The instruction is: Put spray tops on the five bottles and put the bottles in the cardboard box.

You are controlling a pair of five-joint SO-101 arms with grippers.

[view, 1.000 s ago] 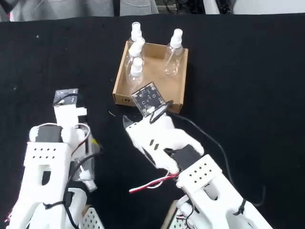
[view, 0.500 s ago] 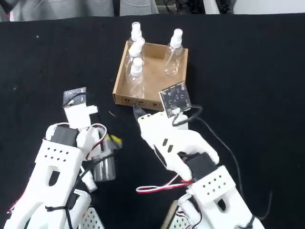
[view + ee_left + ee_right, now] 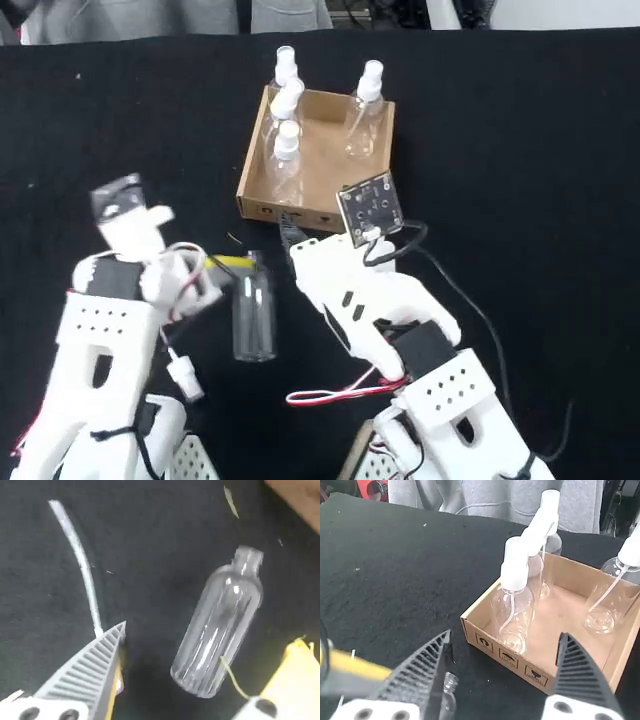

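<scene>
table [image 3: 520,150]: black cloth, likely gives a rolling bottle some drag.
cardboard box [image 3: 262,205]: shallow and open, at the far middle of the table.
right gripper [image 3: 505,635]: jaws spread wide, nothing between them, just short of the box's front wall.
left gripper [image 3: 210,635]: jaws spread either side of the bare bottle, not visibly pressing it.
capped bottles [image 3: 286,160]: four stand upright inside the box.
bare bottle [image 3: 253,315]: lies on the table between the arms, near the box, neck toward it, no top on.
bottle handling: probably empty thin clear plastic, so light, smooth and slippery; best held across mid-body, gently.
spray top [image 3: 184,378]: lies by the left arm's base; its thin tube looks bendy, so take it by the head.
</scene>
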